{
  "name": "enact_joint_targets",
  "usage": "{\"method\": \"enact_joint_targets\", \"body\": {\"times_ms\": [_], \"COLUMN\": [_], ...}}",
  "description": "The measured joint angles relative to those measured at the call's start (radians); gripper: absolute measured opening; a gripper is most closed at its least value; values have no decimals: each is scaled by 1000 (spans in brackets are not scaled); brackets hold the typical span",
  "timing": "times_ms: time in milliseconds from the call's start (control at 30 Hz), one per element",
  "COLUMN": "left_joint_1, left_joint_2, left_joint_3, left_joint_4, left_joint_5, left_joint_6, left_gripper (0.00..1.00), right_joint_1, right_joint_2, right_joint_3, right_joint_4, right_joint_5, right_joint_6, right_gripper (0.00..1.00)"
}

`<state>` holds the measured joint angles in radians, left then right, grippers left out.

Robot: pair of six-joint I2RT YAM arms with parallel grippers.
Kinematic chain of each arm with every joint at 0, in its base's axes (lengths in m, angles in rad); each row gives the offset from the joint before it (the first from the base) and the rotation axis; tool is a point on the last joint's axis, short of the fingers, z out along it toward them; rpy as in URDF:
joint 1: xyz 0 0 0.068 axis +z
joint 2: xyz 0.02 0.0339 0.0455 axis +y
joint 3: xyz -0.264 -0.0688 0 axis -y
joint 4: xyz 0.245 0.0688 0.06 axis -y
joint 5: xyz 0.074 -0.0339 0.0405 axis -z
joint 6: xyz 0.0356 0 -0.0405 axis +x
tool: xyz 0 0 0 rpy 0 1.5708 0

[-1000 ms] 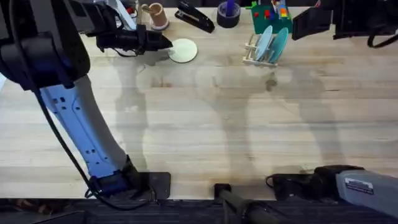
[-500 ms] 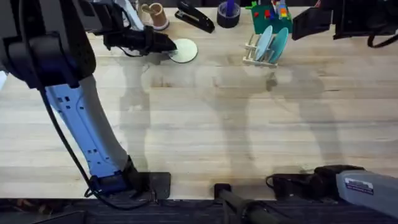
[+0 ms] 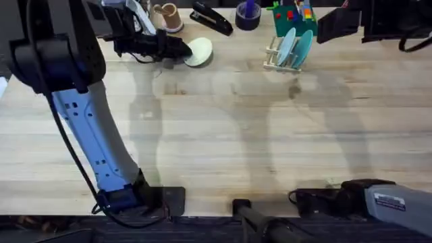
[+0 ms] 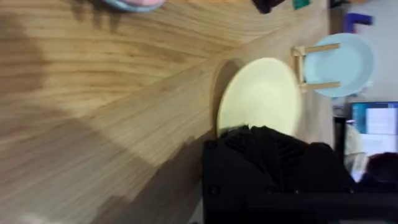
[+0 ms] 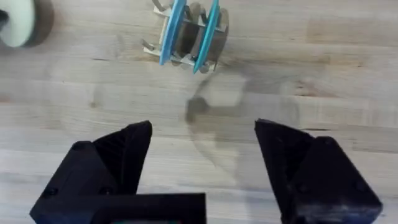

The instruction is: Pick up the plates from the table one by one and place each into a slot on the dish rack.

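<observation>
The cream-yellow plate (image 3: 200, 51) is at the back left of the table (image 3: 223, 135), tipped up off the wood on one side. My left gripper (image 3: 181, 48) is shut on its near edge; in the left wrist view the black gripper (image 4: 252, 134) covers the plate's (image 4: 261, 93) rim. The dish rack (image 3: 278, 64) stands at the back centre-right with a light blue plate (image 3: 287, 42) and a teal plate (image 3: 303, 47) upright in its slots. My right gripper (image 5: 202, 127) hangs open high above the table, to the right of the rack (image 5: 186, 53), holding nothing.
Along the back edge stand a tan cup (image 3: 169, 17), a black stapler (image 3: 210, 17), a dark roll (image 3: 248, 15) and a green tray of coloured blocks (image 3: 295, 19). The right arm's dark bulk (image 3: 364, 23) hovers at the back right.
The left gripper slid right onto the cream plate's edge. The plate, flat and round before, now tilts up and sits slightly farther back.
</observation>
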<state>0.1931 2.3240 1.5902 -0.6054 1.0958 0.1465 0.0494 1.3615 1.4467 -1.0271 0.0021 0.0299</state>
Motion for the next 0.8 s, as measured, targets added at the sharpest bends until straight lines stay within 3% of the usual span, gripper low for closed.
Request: {"method": "enact_joint_targets", "body": {"times_ms": [500, 800], "left_joint_1": [4, 4], "left_joint_2": [12, 12], "left_joint_3": [8, 11], "left_joint_4": [0, -19], "left_joint_5": [34, 23], "left_joint_6": [-8, -9], "left_gripper": [38, 38], "right_joint_1": [2, 78], "right_joint_2": [0, 0], "right_joint_3": [0, 0], "right_joint_4": [0, -29], "right_joint_5": [0, 80], "right_joint_6": [0, 4], "right_gripper": [995, 993]}}
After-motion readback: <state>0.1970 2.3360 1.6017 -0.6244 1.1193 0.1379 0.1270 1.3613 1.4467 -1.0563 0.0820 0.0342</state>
